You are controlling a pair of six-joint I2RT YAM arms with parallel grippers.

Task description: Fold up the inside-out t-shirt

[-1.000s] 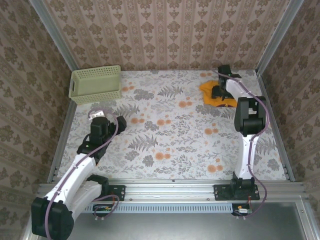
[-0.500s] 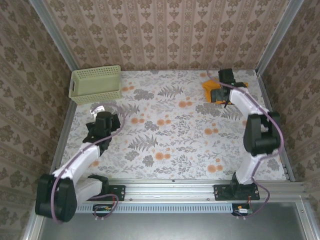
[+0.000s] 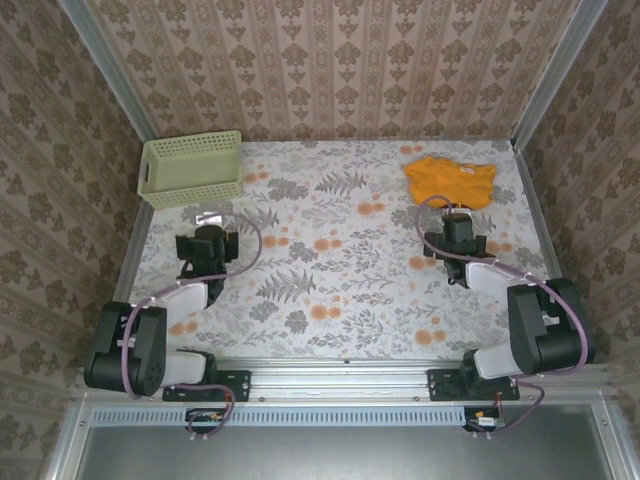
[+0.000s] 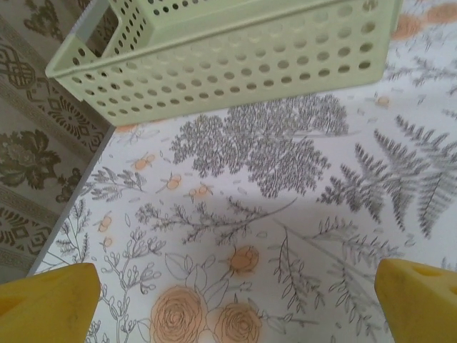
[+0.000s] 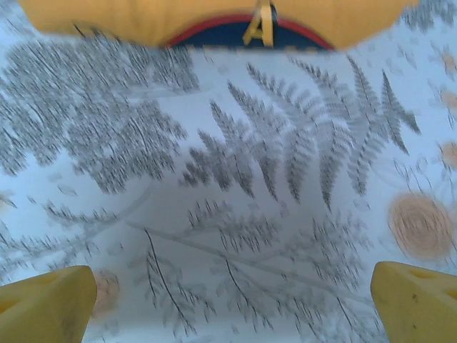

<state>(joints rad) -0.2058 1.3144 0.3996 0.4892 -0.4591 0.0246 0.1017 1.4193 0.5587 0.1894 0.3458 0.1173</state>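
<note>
The right arm has pulled back, both grippers mid-frame: left gripper (image 3: pixel 206 224) jaws apart, right gripper (image 3: pixel 455 222) now spread wide, empty. Upper right, the orange-yellow t-shirt (image 3: pixel 450 181) lies released, compactly folded. Looks finished!

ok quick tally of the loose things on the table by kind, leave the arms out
orange-yellow t-shirt: 1
pale green lattice basket: 1
total: 2
</note>
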